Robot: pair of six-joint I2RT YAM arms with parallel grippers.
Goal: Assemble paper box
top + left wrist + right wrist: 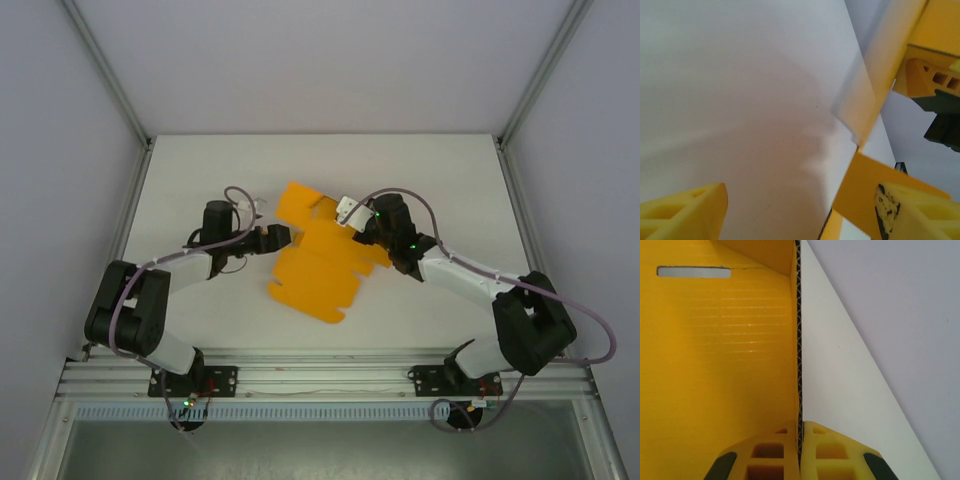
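Tightly, the right claw point(800, 440) pinched a raised flap of the paper box point(315, 265), with the card's corrugated edge caught between its closed yellow pads point(765, 455). At 9 o'clock from that edge spread an orange panel with a narrow slot point(694, 272) near 11 o'clock. At 3 o'clock lay a white surface and then pale wall.

From above, this claw point(350, 213) sat at 1 o'clock of the sheet. The left claw point(277, 238) met the sheet's edge at 9 o'clock. Its fingers point(685, 212) stood wide, with an orange flap between them and nothing gripped. The sheet lay mostly flat at mid tabletop point(200, 300), between both arms. Grey walls point(60, 150) enclosed the tabletop, and a metal rail point(330, 375) ran at 6 o'clock.
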